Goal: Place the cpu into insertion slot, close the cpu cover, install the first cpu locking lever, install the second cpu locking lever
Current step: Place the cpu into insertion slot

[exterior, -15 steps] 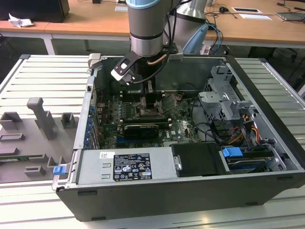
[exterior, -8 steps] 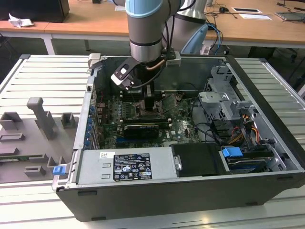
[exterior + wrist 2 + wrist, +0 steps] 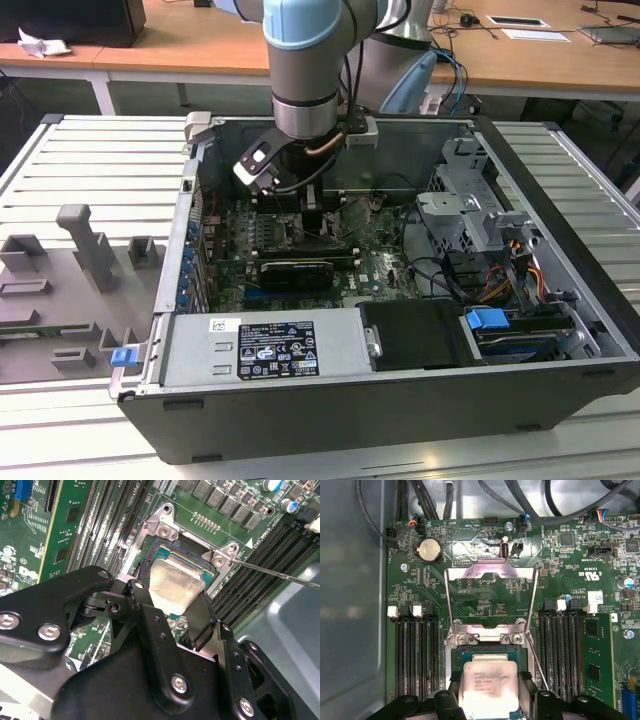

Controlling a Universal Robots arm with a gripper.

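a: gripper [image 3: 171, 599] state?
b: clamped on the cpu [image 3: 175, 582] from two sides, at the insertion slot [image 3: 487, 649]. can't tell if it's seated.
a: cpu cover [image 3: 490, 572]?
b: flipped open, beyond the slot. all at the far side of the case [image 3: 300, 425].

cpu [image 3: 489, 687] between black fingers [image 3: 527, 692], at insertion slot [image 3: 487, 651] (cpu cover [image 3: 490, 571] open)
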